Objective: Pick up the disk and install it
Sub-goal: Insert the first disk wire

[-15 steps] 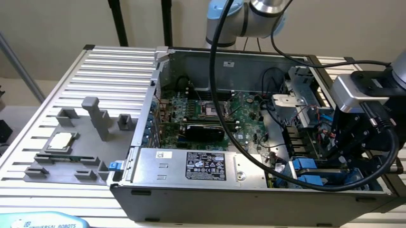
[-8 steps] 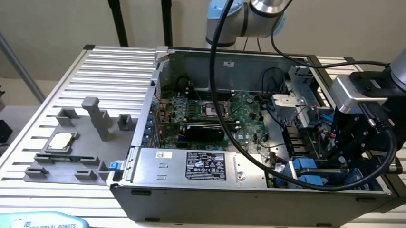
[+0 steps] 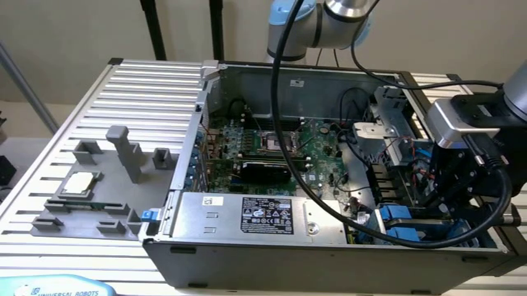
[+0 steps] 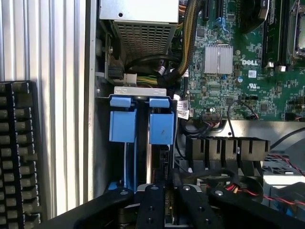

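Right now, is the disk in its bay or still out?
In the bay: the disk stands on edge in the case's drive slot, blue carrier tabs showing, with the gripper directly over it.

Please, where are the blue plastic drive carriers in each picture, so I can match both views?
Exterior view: blue drive carriers sit inside the computer case, lower on the exterior view's right, below the gripper.
Wrist view: blue drive carriers stand side by side in the bay.
Shared landmark: the green motherboard.

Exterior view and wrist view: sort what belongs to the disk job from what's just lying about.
Job: disk, gripper, drive bay, computer case.
Lying about: CPU chip, grey fixture, keyboard.
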### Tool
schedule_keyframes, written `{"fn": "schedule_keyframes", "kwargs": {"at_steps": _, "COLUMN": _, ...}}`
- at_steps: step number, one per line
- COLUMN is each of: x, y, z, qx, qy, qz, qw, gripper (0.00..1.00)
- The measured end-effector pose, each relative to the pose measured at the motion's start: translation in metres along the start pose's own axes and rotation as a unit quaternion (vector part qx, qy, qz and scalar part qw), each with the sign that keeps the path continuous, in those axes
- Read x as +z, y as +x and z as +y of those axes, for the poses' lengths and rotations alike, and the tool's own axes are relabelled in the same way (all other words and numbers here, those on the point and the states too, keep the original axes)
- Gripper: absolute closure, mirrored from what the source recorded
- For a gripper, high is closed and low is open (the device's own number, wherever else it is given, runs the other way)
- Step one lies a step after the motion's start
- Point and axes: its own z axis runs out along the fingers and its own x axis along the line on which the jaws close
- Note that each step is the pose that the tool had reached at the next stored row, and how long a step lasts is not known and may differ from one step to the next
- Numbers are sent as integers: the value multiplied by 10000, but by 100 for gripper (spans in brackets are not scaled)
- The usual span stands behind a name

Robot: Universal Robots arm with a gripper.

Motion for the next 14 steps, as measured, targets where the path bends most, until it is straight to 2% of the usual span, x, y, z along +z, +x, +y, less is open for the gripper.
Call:
{"fn": "schedule_keyframes", "kwargs": {"at_steps": 6, "x": 29, "y": 1, "z": 3, "qx": 0, "qy": 15, "qz": 21, "qw": 10000, "gripper": 84}}
{"fn": "schedule_keyframes", "kwargs": {"at_steps": 10, "x": 31, "y": 2, "z": 1, "qx": -2, "qy": 16, "qz": 17, "qw": 10000, "gripper": 82}}
{"fn": "schedule_keyframes", "kwargs": {"at_steps": 11, "x": 20, "y": 1, "z": 2, "qx": -1, "qy": 15, "qz": 18, "qw": 10000, "gripper": 82}}
{"fn": "schedule_keyframes", "kwargs": {"at_steps": 12, "x": 2, "y": 0, "z": 2, "qx": -1, "qy": 15, "qz": 19, "qw": 10000, "gripper": 76}}
{"fn": "schedule_keyframes", "kwargs": {"at_steps": 14, "x": -55, "y": -2, "z": 7, "qx": -1, "qy": 15, "qz": 19, "qw": 10000, "gripper": 76}}
